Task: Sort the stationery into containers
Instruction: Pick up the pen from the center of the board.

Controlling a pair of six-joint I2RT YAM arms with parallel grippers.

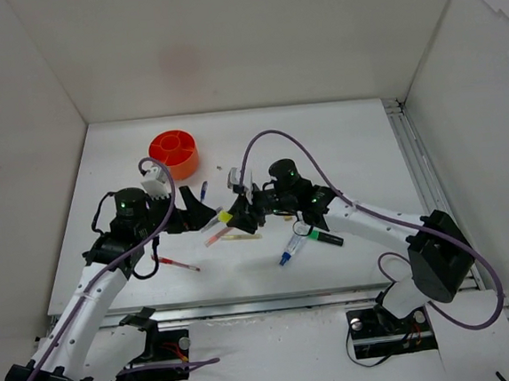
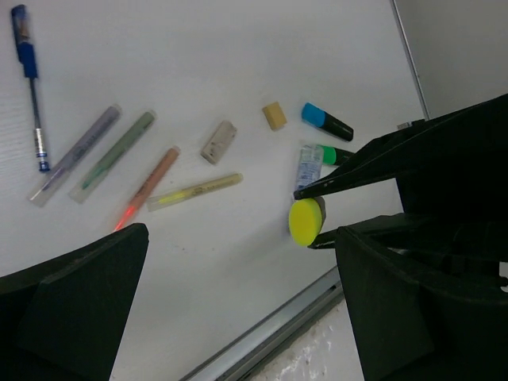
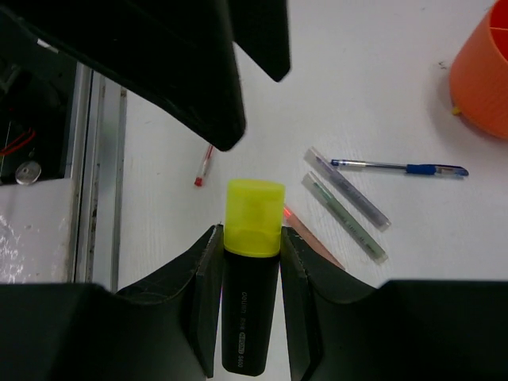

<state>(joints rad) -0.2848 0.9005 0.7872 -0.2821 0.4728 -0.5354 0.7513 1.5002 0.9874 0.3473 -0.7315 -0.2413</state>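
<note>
Yellow-capped highlighter (image 3: 252, 295) between right fingers (image 3: 205, 309); white barrel print (image 3: 241, 329), perhaps a brand, unreadable.

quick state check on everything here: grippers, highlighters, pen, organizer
right gripper: shut on the yellow-capped highlighter
yellow-capped highlighter: capped, held in the right gripper
left gripper: open, empty
blue-capped highlighter: capped, lying on the table
blue pen: lying flat on the table
orange organizer: upright on the table

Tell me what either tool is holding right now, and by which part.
The right tool grips the yellow-capped highlighter by its black barrel, just below the cap. The left tool is open, holding nothing.
</note>
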